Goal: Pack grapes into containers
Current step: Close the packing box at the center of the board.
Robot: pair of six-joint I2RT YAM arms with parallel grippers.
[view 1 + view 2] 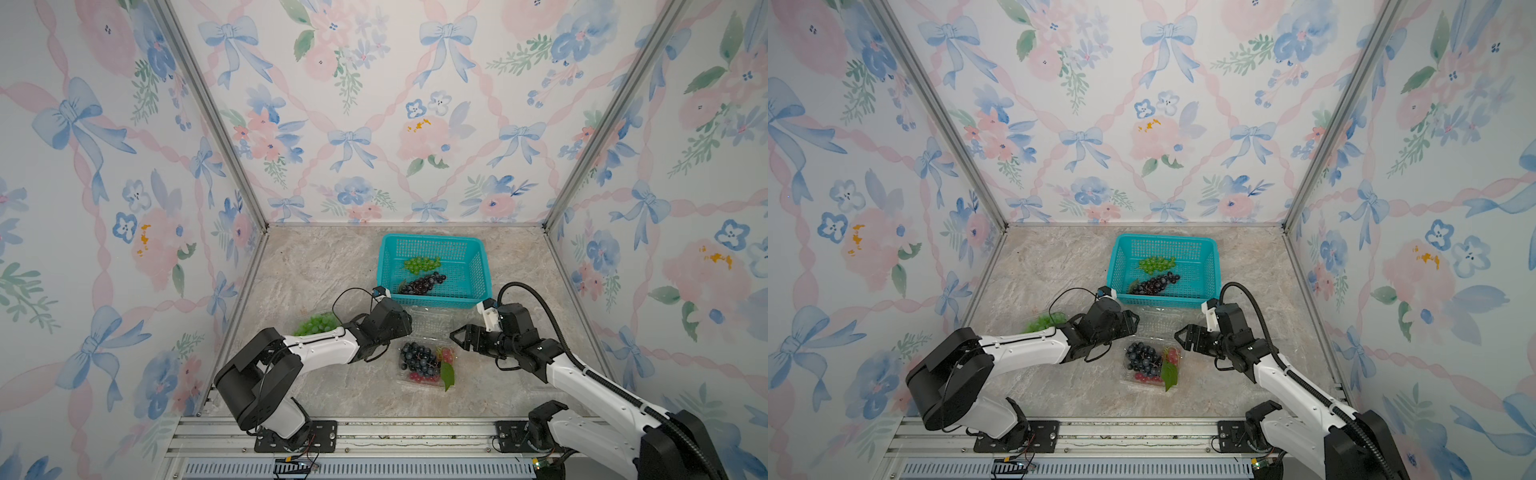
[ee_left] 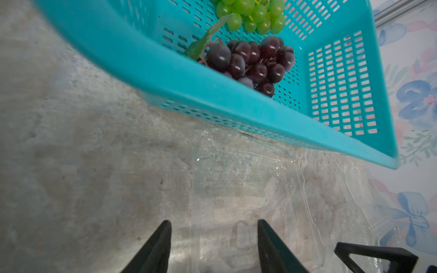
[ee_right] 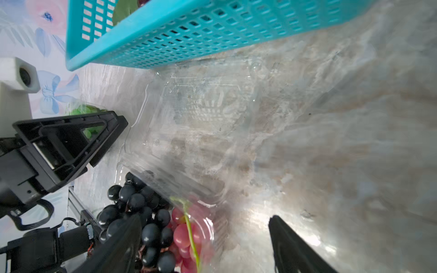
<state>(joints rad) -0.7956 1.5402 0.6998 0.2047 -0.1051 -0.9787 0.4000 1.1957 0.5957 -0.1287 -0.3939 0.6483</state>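
**Since the box looks full, here's how I'd shut that lid**

While both grippers hover empty, the clear container (image 1: 415,386) sits front-centre on the table (image 1: 311,270). It's loaded with a dark bunch (image 1: 417,357), some red grapes (image 1: 424,377) and a leaf (image 1: 447,374). Its lid (image 3: 201,113) lies flat, flopped open toward 12 o'clock. The lid's far edge is just beside the teal basket (image 1: 432,237); I can't tell if they touch.

At the box's 10 o'clock, the left gripper (image 2: 214,223) has its fingers partly spread with nothing between them. At 2 o'clock, the right gripper (image 3: 205,217) has its fingers wide, also holding nothing.

My guess is lid-closing is the step in hand. What I'd watch:

- Come in low and pinch a lid corner from the side. The 12 o'clock edge is crowded by the basket wall.
- That thin clear plastic probably flexes and slips, so grab past the rim, not just the lip.
- Pin the base with the other gripper, or the whole box likely skates toward 6 o'clock.
- The leaf pokes toward the 5 o'clock corner, so tuck it in first or the snap may not catch.
- Fold over, then press down at the front corners.

A green bunch (image 1: 422,264) and a purple bunch (image 1: 424,284) wait in the basket. More green grapes (image 1: 316,324) sit at 9 o'clock, mostly hidden behind the left arm.
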